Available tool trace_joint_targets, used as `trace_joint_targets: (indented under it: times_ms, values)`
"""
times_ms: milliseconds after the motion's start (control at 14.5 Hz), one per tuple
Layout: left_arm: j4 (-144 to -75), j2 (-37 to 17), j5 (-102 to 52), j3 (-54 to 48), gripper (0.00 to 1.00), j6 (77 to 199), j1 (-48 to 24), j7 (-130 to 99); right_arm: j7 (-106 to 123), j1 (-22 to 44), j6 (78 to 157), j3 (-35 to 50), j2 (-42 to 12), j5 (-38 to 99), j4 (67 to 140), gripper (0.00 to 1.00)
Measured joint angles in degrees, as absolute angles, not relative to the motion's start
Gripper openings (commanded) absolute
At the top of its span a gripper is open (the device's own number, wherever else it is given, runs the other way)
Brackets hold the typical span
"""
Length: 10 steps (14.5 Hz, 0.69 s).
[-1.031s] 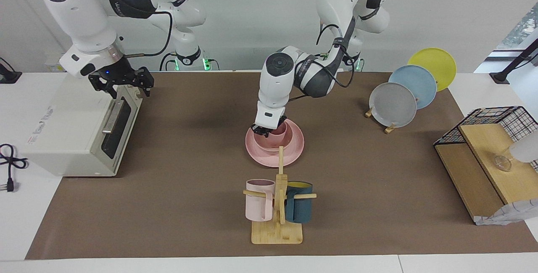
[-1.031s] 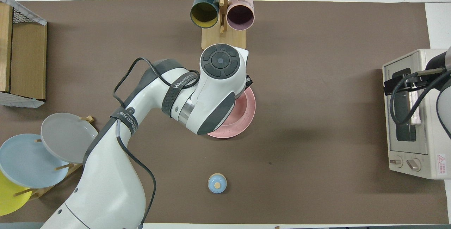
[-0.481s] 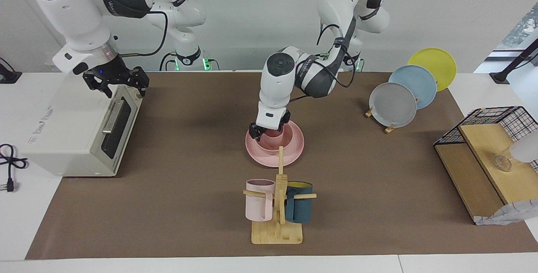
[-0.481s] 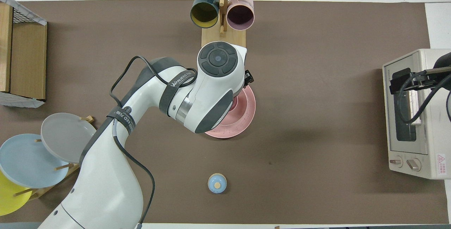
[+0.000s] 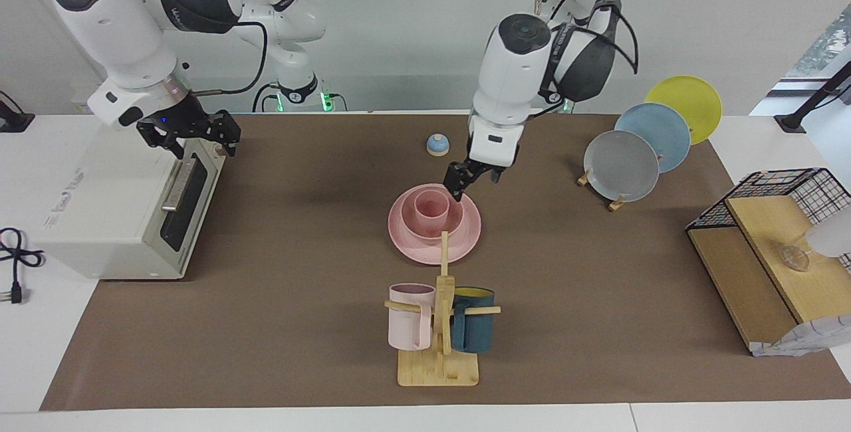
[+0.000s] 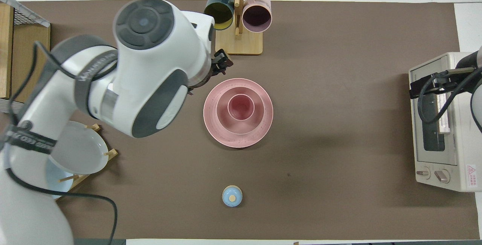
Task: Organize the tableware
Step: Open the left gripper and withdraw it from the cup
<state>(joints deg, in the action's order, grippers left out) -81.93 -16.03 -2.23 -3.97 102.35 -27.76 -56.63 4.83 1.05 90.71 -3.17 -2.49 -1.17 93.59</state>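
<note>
1. Cup [image 5: 431, 209] sits in bowl [image 5: 433, 226], bowl centred on plate [image 5: 412, 246].
2. Left gripper [image 5: 473, 179], raised at plate's 1 o'clock in the facing view: fingers parted, holding nothing.
3. Right gripper [image 5: 193, 133] over toaster oven [image 5: 100, 199]: fingers parted, holding nothing.

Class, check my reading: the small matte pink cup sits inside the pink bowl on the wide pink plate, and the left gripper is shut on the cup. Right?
One slip. The small matte pink cup does sit in the pink bowl on the wide pink plate, but the facing view shows the left gripper lifted clear above the plate's rim, holding nothing.
</note>
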Motion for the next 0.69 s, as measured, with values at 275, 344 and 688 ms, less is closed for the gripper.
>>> trace_joint_targets:
  times_ms: [275,344,688]
  values:
    - [-82.24,-11.88,-2.22,-3.7,1.0,96.49,-19.08,-40.77,4.83,1.16,90.23,-3.16,-2.89,-1.17,92.59,1.0]
    - [-82.32,-11.06,-2.22,-3.64,1.0,94.7,-16.39,-35.62,5.0,1.15,90.16,-3.26,-2.89,-1.17,92.48,1.0]
    - [-86.93,-6.38,-2.22,-3.55,1.0,91.37,-6.1,-13.91,6.19,1.15,88.94,-3.55,-2.84,-1.18,92.23,1.0]
